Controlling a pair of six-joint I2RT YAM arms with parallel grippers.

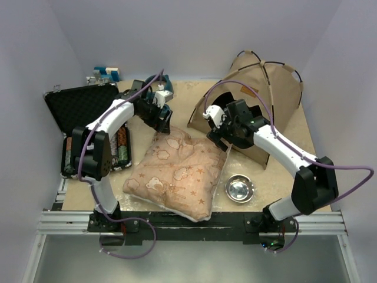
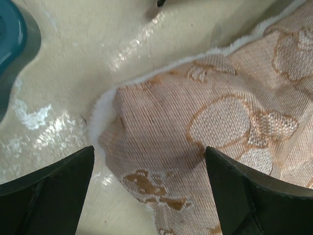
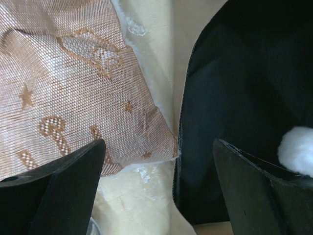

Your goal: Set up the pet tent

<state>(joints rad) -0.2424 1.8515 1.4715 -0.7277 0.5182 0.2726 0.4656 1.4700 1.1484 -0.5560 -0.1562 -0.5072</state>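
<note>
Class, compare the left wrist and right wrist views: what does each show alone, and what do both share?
Only the left wrist view shows a teal object at its edge. Only the right wrist view shows the tent, its black lining, and a white pom-pom. Both show the pillow on the cream cover, plus an open gripper: left gripper in one, right gripper in the other.

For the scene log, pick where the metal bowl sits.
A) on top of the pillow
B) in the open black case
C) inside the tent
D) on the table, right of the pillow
D: the bowl rests on the table beside the pillow's right edge, nearer the arms than the tent.
</note>
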